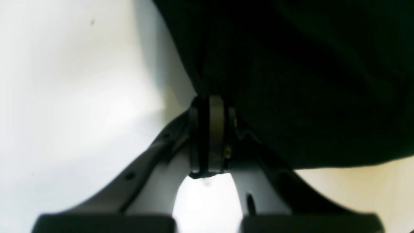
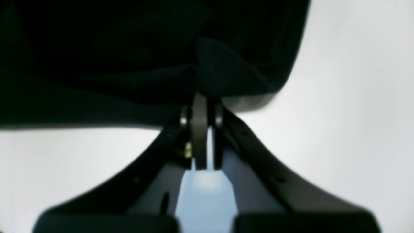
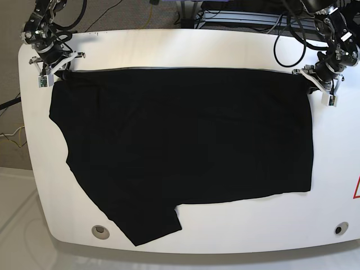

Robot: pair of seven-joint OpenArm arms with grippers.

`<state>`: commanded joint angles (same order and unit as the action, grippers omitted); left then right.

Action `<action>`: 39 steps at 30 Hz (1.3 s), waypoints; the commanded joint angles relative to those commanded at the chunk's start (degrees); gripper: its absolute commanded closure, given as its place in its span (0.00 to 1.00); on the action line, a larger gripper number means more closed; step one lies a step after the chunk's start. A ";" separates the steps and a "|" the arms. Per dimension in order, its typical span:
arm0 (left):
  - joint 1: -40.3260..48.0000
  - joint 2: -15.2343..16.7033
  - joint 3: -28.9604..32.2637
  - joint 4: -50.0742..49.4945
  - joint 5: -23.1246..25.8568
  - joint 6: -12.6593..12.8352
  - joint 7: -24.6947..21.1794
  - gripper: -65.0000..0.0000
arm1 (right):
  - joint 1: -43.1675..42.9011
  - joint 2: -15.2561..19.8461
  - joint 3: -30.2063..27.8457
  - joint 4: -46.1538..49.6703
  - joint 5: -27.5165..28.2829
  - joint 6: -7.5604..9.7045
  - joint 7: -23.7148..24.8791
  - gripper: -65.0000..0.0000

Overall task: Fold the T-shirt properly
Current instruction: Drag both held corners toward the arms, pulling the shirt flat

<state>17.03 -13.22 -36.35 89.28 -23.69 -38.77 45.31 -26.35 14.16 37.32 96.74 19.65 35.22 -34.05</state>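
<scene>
A black T-shirt [image 3: 180, 146] lies spread across a white tabletop [image 3: 225, 50] in the base view, filling most of the frame from the upper left to the right edge. Its top edge runs in a taut straight line between the two claws. A sleeve reaches toward the lower left, ending in a squared flap near the bottom centre. The cloth looks plain black from this angle; no print is visible.

At the upper left of the base view, the right claw [image 3: 58, 74] meets the shirt's top corner. In the right wrist view the right claw [image 2: 201, 106] is closed, its fingers pressed together on a fold of the dark T-shirt [image 2: 129, 48], which fills the upper part of that frame.

At the upper right of the base view, the left claw [image 3: 311, 80] sits at the opposite top corner. The left wrist view shows the left claw [image 1: 212, 106] clamped tight as well, with the T-shirt [image 1: 307, 81] bunching out from between the fingers and covering the upper right of the frame. Both wrist views are blurred, so how much cloth sits between the fingers is unclear.

Two round holes [image 3: 100, 230] mark the tabletop's lower corners.
</scene>
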 joint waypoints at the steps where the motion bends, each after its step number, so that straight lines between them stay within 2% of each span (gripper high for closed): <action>1: 0.47 -0.01 -0.08 0.33 0.00 -0.04 0.12 1.00 | -0.55 -0.10 0.02 0.11 -0.02 0.00 -0.02 1.00; 14: 6.64 0.04 -0.17 3.58 -0.40 -0.41 0.38 1.00 | -7.34 -1.25 1.08 0.67 -0.45 -0.03 -1.01 1.00; 20: 8.38 0.12 -0.46 3.52 -0.35 -0.29 0.07 1.00 | -8.17 -1.84 2.80 1.11 0.25 0.28 -2.42 1.00; 29: 7.36 0.12 -0.69 3.31 -1.01 -0.35 -0.01 1.00 | -7.56 -1.49 2.29 2.40 0.76 1.15 -4.69 1.00; 30: 7.08 0.11 -0.69 3.30 -1.11 -0.33 0.05 1.00 | -7.45 -1.44 2.18 2.70 0.79 1.29 -4.66 0.98; 32: 6.27 0.13 -0.68 3.34 -1.30 -0.28 0.19 1.00 | -7.18 -1.33 1.96 3.29 1.05 1.41 -4.43 0.88; 34: 6.67 0.02 -0.82 3.65 -1.11 -0.24 0.73 0.96 | -7.11 -1.32 1.95 3.50 1.80 1.21 -3.26 0.65; 36: 6.55 0.06 -0.89 3.72 -1.13 -0.26 0.88 0.94 | -7.18 -1.30 1.99 3.79 2.24 1.34 -3.06 0.56; 39: 6.62 0.05 -1.14 3.81 -1.51 -0.31 1.02 0.94 | -7.06 -1.33 1.96 3.92 2.63 1.28 -3.02 0.51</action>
<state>23.64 -13.17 -37.49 93.09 -25.20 -39.08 46.33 -33.40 12.83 39.28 100.67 22.28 36.51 -37.07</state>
